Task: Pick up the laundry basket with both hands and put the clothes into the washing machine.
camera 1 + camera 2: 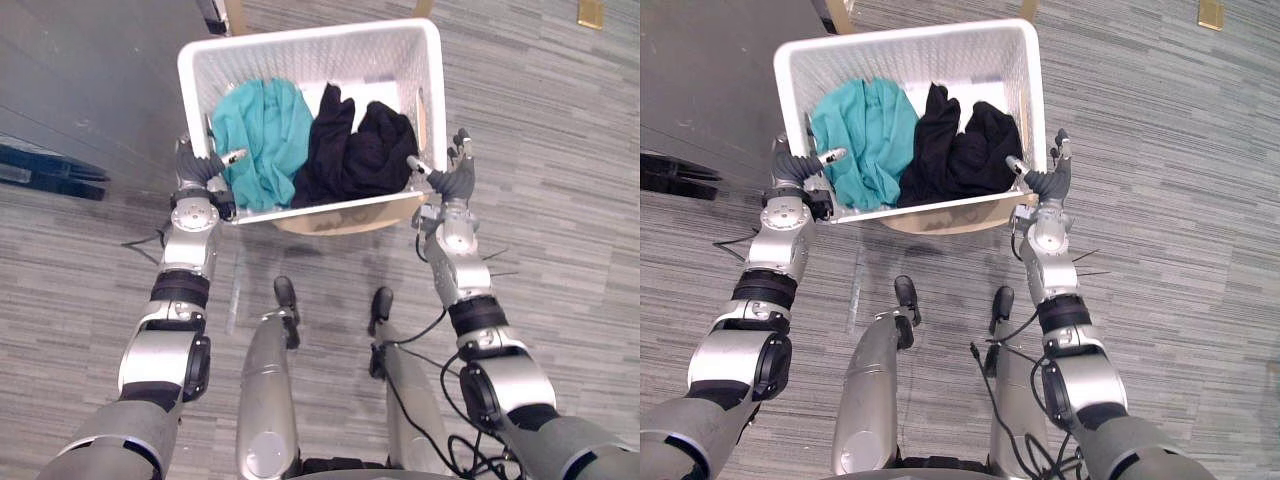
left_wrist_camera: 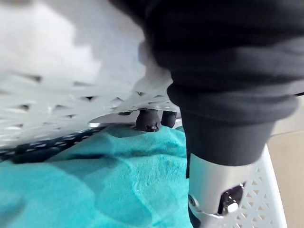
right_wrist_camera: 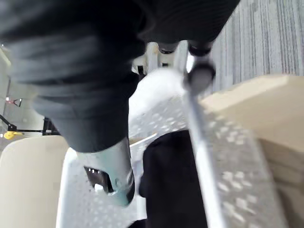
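The laundry basket (image 1: 310,40) sits between the 2 hands. The left hand (image 1: 197,172) is opening at its near left corner, with the thumb inside on the teal cloth (image 1: 265,125). The right hand (image 1: 458,182) is spread open at the near right corner, its thumb beside the black clothes (image 1: 365,150). A beige board (image 1: 340,220) shows under the basket's near edge, above grey carpet (image 1: 560,150).

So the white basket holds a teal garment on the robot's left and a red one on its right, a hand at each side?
No, the right one is a black garment, not red, as the left eye view shows. Otherwise correct: white basket, teal garment left, left hand and right hand at its sides.
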